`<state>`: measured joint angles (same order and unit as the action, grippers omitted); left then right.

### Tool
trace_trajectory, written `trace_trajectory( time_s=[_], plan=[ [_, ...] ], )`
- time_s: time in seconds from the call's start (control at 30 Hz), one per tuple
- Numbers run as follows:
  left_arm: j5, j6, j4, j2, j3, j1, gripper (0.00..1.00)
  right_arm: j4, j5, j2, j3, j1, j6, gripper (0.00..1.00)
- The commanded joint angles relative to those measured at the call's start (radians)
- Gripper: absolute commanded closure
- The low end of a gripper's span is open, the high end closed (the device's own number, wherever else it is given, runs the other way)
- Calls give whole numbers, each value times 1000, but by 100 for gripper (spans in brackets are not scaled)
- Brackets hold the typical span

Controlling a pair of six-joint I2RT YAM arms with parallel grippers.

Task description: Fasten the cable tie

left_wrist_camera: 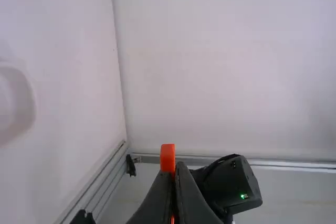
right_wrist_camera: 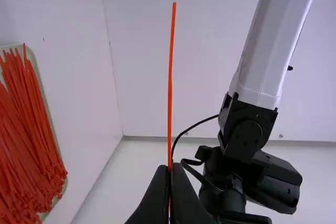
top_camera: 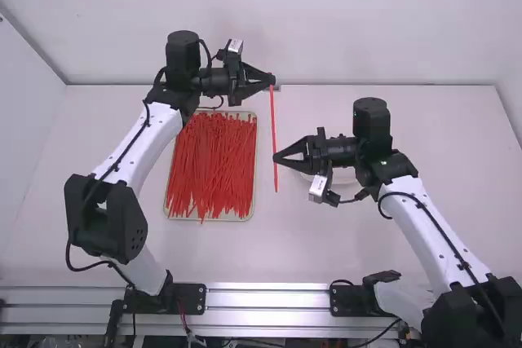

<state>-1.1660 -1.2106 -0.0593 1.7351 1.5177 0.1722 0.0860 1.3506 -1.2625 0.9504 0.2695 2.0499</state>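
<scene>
High view: left gripper [top_camera: 272, 81] clamped shut on the far end of one red cable tie [top_camera: 274, 136]. Right gripper [top_camera: 276, 155] is pinched shut on the same tie lower down, with a short tail past it. Pile of spare ties [top_camera: 212, 165] just beside the right gripper.
Left wrist view: fingers [left_wrist_camera: 185, 192] closed, tie end [left_wrist_camera: 167, 157] poking out past the tips.
Right wrist view: fingers [right_wrist_camera: 157, 192] closed on the tie [right_wrist_camera: 171, 87], which sticks straight out from them.

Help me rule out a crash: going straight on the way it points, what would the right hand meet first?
Beyond the cable tie it grips, the right hand would pass above the pile of red ties and meet the left arm's white link or, if it passes under that, the side wall.
</scene>
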Motion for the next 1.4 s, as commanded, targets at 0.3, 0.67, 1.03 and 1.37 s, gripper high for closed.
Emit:
trace_trajectory(
  time_s=[0.3, 0.67, 1.03, 1.37],
  plan=[
    [8, 12, -4, 1, 14, -16, 98, -3, 17, -6, -10, 5, -3, 59],
    [15, 14, -4, 1, 14, -16, 98, 0, 64, -6, -10, 4, -4, 73],
    [15, 15, -3, 1, 14, -16, 98, 12, 85, -6, -10, 4, -66, 100],
    [5, 26, -8, 1, 14, -16, 98, 27, 84, -6, -10, -7, 9, 1]
  ],
)
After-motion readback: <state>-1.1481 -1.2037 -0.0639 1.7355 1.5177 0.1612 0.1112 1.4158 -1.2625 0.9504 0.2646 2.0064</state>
